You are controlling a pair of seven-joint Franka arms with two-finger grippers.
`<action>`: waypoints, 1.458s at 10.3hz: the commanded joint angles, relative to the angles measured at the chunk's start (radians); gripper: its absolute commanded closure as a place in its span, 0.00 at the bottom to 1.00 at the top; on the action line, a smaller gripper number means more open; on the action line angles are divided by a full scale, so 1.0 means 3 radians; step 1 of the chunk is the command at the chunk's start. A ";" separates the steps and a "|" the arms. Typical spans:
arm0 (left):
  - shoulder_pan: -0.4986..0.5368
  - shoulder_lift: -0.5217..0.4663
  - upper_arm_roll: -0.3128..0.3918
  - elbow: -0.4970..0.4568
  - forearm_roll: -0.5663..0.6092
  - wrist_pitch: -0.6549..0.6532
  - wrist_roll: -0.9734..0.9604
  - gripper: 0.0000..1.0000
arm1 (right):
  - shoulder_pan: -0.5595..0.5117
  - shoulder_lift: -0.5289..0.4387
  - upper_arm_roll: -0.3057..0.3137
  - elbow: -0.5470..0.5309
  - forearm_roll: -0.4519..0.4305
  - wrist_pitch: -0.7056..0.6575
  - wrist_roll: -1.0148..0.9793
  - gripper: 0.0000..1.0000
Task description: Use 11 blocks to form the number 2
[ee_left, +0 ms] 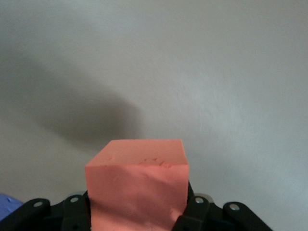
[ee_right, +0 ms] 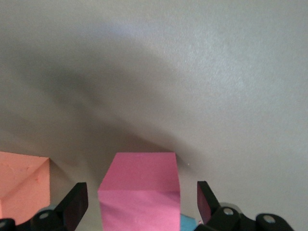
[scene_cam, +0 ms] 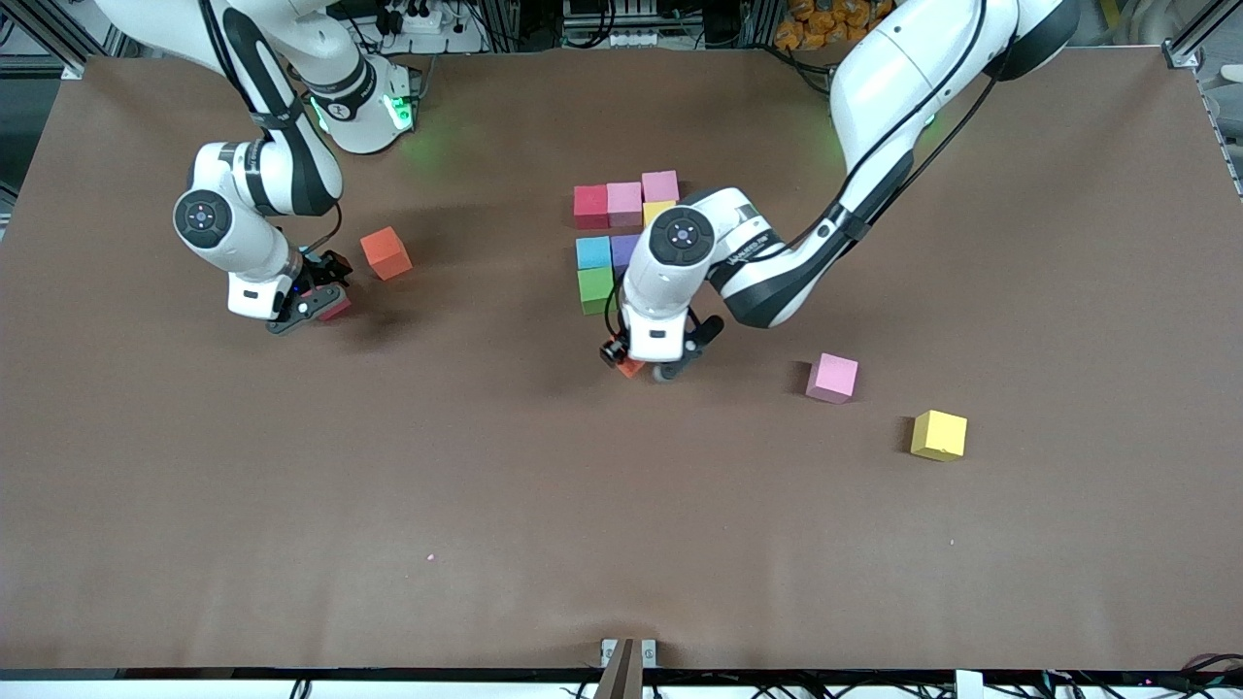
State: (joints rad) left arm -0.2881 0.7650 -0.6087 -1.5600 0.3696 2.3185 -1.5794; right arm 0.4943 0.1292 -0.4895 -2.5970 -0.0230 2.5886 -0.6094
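Note:
My left gripper [scene_cam: 643,367] [ee_left: 137,211] is shut on an orange block [scene_cam: 631,369] [ee_left: 137,175], low over the table next to the green block [scene_cam: 596,289]. Green, light blue [scene_cam: 593,252], purple [scene_cam: 624,249], yellow [scene_cam: 657,211], red [scene_cam: 590,206] and two pink blocks [scene_cam: 624,203] [scene_cam: 660,184] sit packed together mid-table; the left arm covers part of them. My right gripper [scene_cam: 313,303] [ee_right: 140,197] is open around a reddish-pink block [scene_cam: 336,310] [ee_right: 139,190], its fingers clear of both sides. Another orange block [scene_cam: 386,252] [ee_right: 21,185] lies close by.
A loose pink block [scene_cam: 832,378] and a loose yellow block [scene_cam: 939,435] lie toward the left arm's end, nearer the front camera than the packed group. The brown table [scene_cam: 486,505] spreads wide toward the front camera.

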 commanded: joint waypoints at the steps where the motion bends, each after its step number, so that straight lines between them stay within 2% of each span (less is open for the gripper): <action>1: -0.0174 0.0048 0.0182 0.0051 -0.0061 0.0003 0.0818 0.86 | -0.0093 0.0024 -0.0005 -0.0072 -0.0041 0.0186 -0.0198 0.00; 2: -0.0307 0.0048 0.0370 0.0056 -0.0167 0.0003 0.1014 0.86 | -0.0093 0.0029 -0.0005 -0.0097 -0.0041 0.0192 -0.0198 0.00; 4: -0.0506 0.0109 0.0586 0.0107 -0.0286 0.0003 0.1352 0.86 | -0.0134 0.0030 -0.0005 -0.0148 -0.0041 0.0192 -0.0198 0.00; 7: -0.0910 0.0186 0.0934 0.0250 -0.0521 -0.0002 0.1358 0.87 | -0.0149 0.0024 -0.0005 -0.0204 -0.0036 0.0192 -0.0198 0.00; 10: -0.1140 0.0196 0.1108 0.0296 -0.0552 -0.0007 0.1445 0.86 | -0.0149 0.0029 0.0001 -0.0210 -0.0036 0.0187 -0.0193 0.00; 14: -0.1213 0.0267 0.1119 0.0409 -0.0613 -0.0007 0.1623 0.86 | -0.0149 0.0024 0.0001 -0.0210 -0.0036 0.0187 -0.0193 0.00; 15: -0.1243 0.0278 0.1119 0.0414 -0.0613 -0.0007 0.1766 0.86 | -0.0149 0.0024 0.0001 -0.0210 -0.0036 0.0182 -0.0193 0.33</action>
State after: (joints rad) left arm -0.6342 0.8238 -0.2918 -1.4747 0.2141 2.3207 -1.1128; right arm 0.4684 0.1508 -0.4943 -2.6385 -0.0230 2.6255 -0.6539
